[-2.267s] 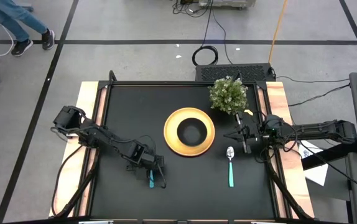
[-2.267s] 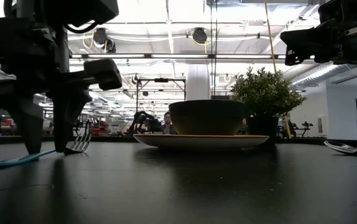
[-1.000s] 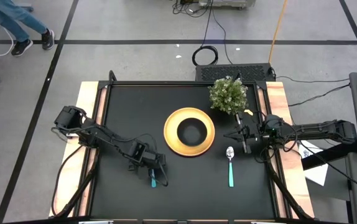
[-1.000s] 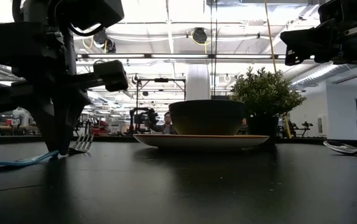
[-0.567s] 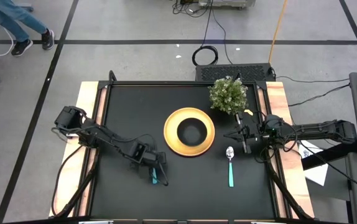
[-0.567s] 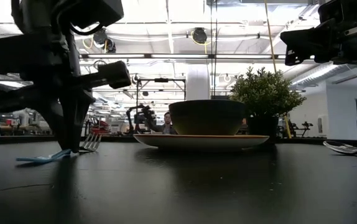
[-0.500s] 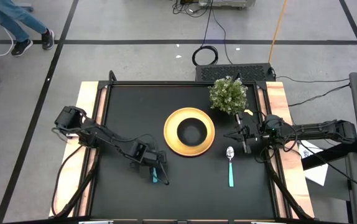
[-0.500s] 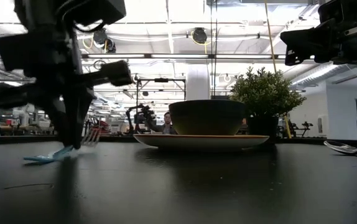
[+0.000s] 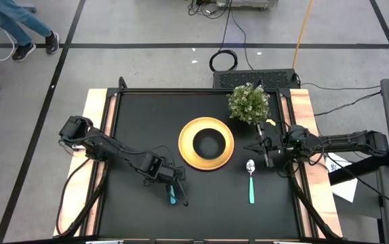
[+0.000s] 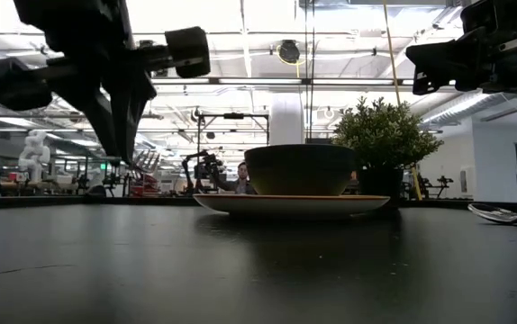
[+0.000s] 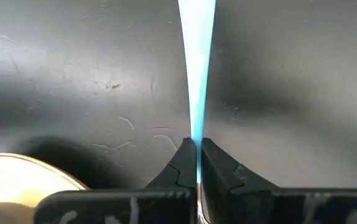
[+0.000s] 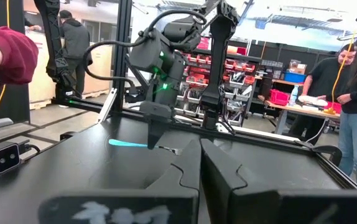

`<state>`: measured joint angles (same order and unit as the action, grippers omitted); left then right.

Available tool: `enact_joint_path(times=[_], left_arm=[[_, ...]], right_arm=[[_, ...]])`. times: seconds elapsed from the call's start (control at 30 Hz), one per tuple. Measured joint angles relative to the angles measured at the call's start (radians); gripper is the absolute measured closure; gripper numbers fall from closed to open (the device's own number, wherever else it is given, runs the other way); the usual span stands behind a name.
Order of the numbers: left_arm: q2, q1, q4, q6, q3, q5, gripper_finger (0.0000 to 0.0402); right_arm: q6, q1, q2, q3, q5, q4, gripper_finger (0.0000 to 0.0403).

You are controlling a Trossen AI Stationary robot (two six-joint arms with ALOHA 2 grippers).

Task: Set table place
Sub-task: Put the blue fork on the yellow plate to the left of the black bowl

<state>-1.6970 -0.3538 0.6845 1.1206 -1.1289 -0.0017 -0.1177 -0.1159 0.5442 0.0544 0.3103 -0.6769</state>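
Note:
My left gripper (image 9: 171, 184) hangs over the table (image 9: 133, 115), left of and nearer than the yellow plate (image 9: 207, 143), shut on the teal-handled fork (image 9: 173, 197). The low view shows the fork's tines (image 10: 142, 160) in the air beside the gripper (image 10: 119, 135). The black bowl (image 9: 208, 144) sits in the plate. The teal-handled spoon (image 9: 251, 180) lies flat on the table, right of the plate. My right gripper (image 9: 265, 150) waits shut, held level above the table's right edge, just far of the spoon's bowl. My left gripper pinches the fork's teal handle (image 11: 197, 127) between its two fingers, at the end toward the tines. The fingers (image 11: 181, 163) come steeply from above and clamp the handle from either side. The fork is lifted clear of the table, roughly level, its handle (image 12: 127, 143) sticking out from the gripper.
A bushy green potted plant (image 9: 249, 103) stands at the far right of the table, close to my right arm. Bare black tabletop lies left of the plate and along the near edge. People stand in the room beyond the table.
My left gripper has risen, having closed on the fork, and drifted slightly toward the table's right edge. The fork, whose handle end lay on the table a second ago, now hangs clear of the table.

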Motion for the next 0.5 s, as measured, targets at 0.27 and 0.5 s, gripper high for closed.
enact_joint_path(times=[0.27,0.5], left_arm=[[0.054,0.009,-0.031,0.021,-0.033,-0.022,0.0396],[0.119,0.051,-0.054,0.018,-0.033,0.000,0.0396]], right_arm=[[0.000,0.000,0.000,0.000,0.000,0.000,0.0403],[0.001,0.000,0.000,0.000,0.000,-0.003,0.0403]])
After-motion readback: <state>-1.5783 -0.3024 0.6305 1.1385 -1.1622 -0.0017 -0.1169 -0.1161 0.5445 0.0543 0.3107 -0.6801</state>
